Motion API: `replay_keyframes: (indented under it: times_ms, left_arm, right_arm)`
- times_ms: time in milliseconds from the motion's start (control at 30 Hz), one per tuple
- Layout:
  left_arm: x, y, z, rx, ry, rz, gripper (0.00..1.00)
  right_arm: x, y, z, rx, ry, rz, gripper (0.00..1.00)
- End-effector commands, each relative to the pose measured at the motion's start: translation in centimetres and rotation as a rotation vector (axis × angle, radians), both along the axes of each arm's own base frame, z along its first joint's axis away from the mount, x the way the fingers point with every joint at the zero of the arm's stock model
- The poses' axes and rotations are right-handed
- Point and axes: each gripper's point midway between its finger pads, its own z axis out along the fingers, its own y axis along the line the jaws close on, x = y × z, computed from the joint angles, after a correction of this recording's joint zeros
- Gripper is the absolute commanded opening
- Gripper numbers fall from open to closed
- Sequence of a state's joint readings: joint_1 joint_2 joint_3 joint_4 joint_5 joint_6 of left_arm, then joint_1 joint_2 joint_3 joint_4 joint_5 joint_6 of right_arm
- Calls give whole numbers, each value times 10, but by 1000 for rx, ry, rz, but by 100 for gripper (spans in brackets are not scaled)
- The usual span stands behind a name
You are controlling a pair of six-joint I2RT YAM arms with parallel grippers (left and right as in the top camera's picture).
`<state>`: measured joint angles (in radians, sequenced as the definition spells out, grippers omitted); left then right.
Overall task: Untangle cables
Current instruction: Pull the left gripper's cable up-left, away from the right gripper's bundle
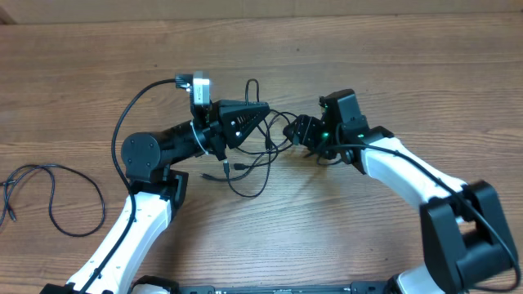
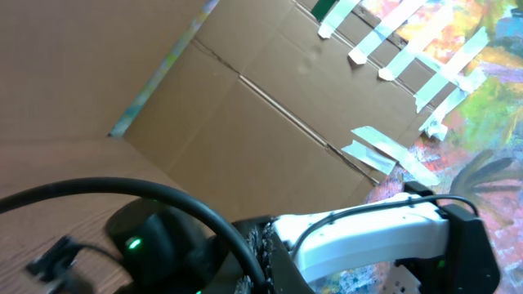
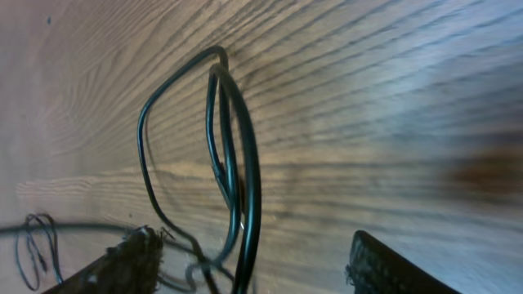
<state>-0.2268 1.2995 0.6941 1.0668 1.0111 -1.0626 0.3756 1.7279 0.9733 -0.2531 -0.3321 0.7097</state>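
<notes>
Cable tangle [image 1: 239, 167] centre, loose loop [image 1: 51, 204] far left.
The tangle lies on the table [image 1: 368, 49] between left gripper [image 1: 266, 110] and right gripper [image 1: 296, 131].

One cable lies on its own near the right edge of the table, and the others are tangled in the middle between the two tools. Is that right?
No. The lone cable lies near the left edge of the table, not the right; the overhead view shows it. The other cables are tangled in the middle, as stated.
</notes>
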Motion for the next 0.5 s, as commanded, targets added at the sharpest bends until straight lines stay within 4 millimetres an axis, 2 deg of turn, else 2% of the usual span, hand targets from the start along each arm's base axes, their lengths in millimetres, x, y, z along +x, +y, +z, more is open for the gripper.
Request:
replay_keyframes:
  times_ms: [0, 67, 133, 267, 367, 467]
  left_arm:
    - [-4, 2, 23, -9, -76, -2, 4]
    - [-5, 2, 26, -11, -86, -2, 4]
    - [-5, 2, 28, -13, -93, -1, 4]
    - [-2, 7, 30, -14, -98, 18, 4]
    - [9, 23, 30, -13, -95, 70, 4]
    - [26, 54, 34, -24, -65, 158, 4]
  right_arm:
    - [-4, 19, -11, 75, 63, -15, 68]
    - [-4, 25, -13, 87, 60, -5, 63]
    - [-4, 28, -12, 86, 52, 0, 49]
    - [-1, 23, -14, 66, 46, -18, 5]
    - [8, 5, -18, 23, 28, -49, 4]
    - [16, -31, -25, -17, 55, -120, 4]
